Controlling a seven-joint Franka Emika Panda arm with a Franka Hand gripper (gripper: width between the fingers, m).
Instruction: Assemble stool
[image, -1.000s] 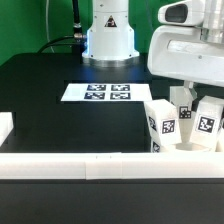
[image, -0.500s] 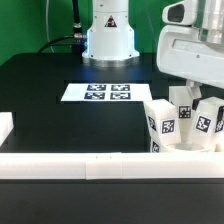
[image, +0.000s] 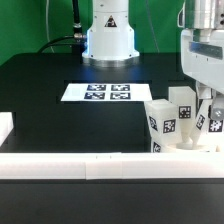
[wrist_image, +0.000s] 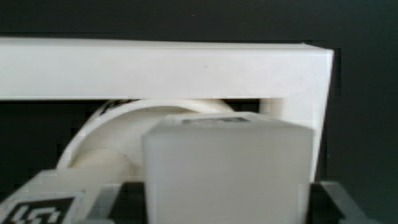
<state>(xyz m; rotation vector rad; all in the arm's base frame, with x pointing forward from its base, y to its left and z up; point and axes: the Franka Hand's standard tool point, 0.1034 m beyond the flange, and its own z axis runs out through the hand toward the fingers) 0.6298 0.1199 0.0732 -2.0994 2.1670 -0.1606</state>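
At the lower right of the exterior view, the round white plastic seat carries blocky, tagged legs standing upright in it. The gripper is closed narrowly on one matte white leg. A white bar lies just beyond.

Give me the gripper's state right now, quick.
Gripper: closed on a stool leg, which stands upright among the other legs by the seat.
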